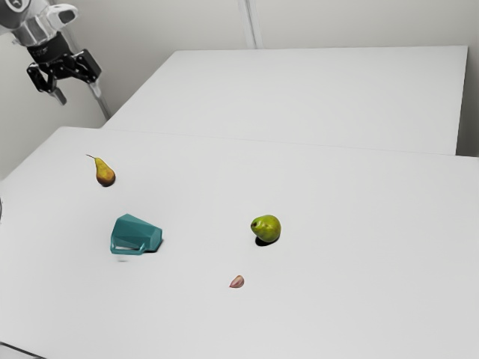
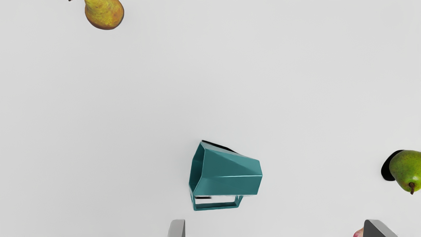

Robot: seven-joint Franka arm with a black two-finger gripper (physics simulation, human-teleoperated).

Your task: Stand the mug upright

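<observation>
The mug (image 1: 136, 233) lies on its side on the tabletop (image 1: 322, 314), mouth (image 2: 197, 168) toward the exterior view's left, narrower base (image 2: 259, 177) toward its right, handle (image 2: 217, 206) on the side nearer that camera. It looks like rigid, glossy ceramic: probably fairly light, a little slippery on the flat facets and liable to chip if dropped. The jaws are open and empty, raised well above it and set apart roughly along its length, so a grip across the body would want a turn of the hand; the tapering walls could slide under a squeeze, and the thin handle seems a poorer hold for tipping it up. Around it sit the yellow pear (image 1: 105, 173), garlic clove (image 1: 236, 282) and green pear (image 1: 267, 228), all apart from it.
</observation>
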